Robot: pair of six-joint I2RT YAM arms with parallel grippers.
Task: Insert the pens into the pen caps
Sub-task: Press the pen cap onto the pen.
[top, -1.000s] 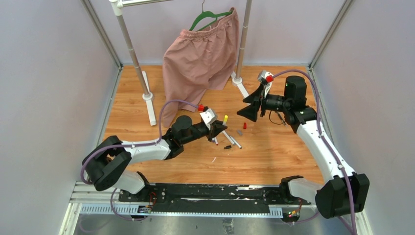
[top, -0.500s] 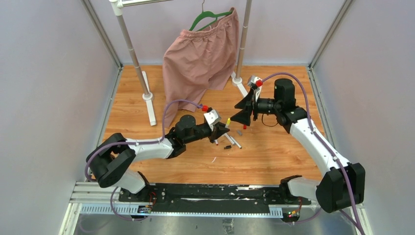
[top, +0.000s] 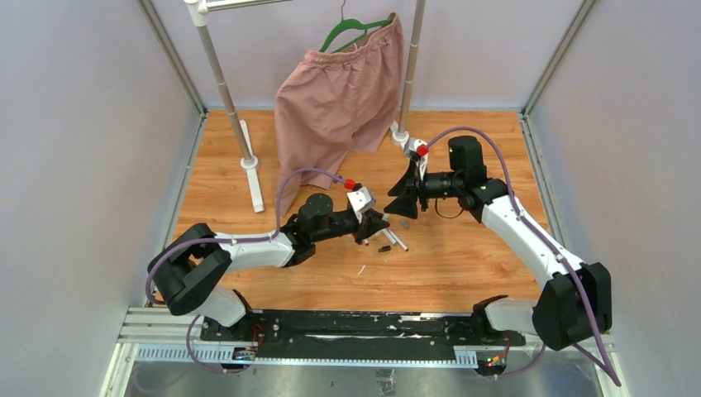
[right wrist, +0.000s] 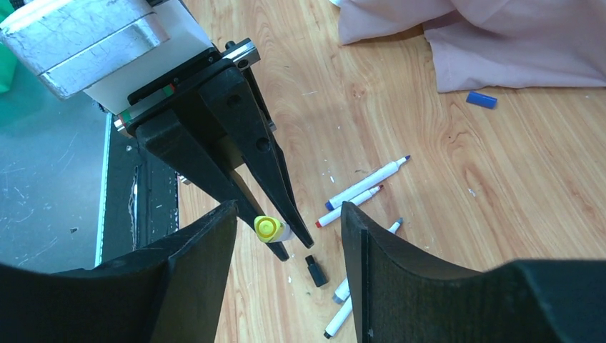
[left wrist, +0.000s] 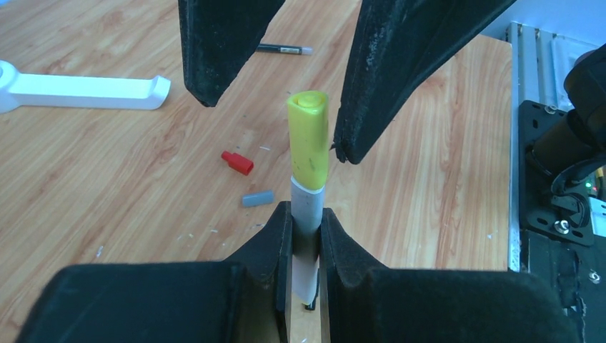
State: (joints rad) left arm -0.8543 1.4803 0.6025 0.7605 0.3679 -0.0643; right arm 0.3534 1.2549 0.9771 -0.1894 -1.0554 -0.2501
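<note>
- Left end effector: clenched on a white-barrelled pen, gripped across the barrel, with the pen sticking out past the fingertips.
- Yellow cap: seated on the free end of the white-barrelled pen, clear of the left end effector's fingertips.
- Loose pens: several with white barrels, lying on the wooden worktop just beside the left end effector.
- Black cap: lying on the worktop among the loose pens.
- Red cap and grey cap: lying on the worktop beyond the left end effector, near each other but apart.
- Right end effector: released, with its fingers spread on either side of the yellow cap. One finger is very close to it; whether it touches cannot be told.
- Blue cap: on the worktop well beyond the right end effector, by the edge of the pink cloth.
</note>
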